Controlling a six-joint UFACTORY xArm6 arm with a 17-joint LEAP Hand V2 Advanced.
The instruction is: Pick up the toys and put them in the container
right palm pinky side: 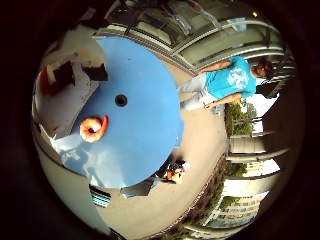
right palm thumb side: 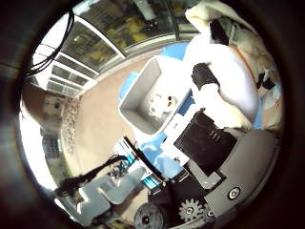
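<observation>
Desk (right palm pinky side: pixel 145 135): round, blue, with a dark hole at its centre; its far edge is in plain view.
Orange toy (right palm pinky side: pixel 93 129): ring-shaped, lying on the desk near the centre hole.
Container (right palm thumb side: pixel 138 98): grey-white bin on the desk, a pale toy (right palm thumb side: pixel 159 105) inside, hard to make out.
Hand (right palm thumb side: pixel 224 90): white fingers crowd the view; whether they are spread or curled, I cannot tell.

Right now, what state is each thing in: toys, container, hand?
Orange ring toy: lying flat on the blue table, not held.
Container: upright on the table, open at the top.
White toy: resting inside the container.
Hand: beside the container, holding nothing that shows; whether the fingers are curled cannot be told.
</observation>
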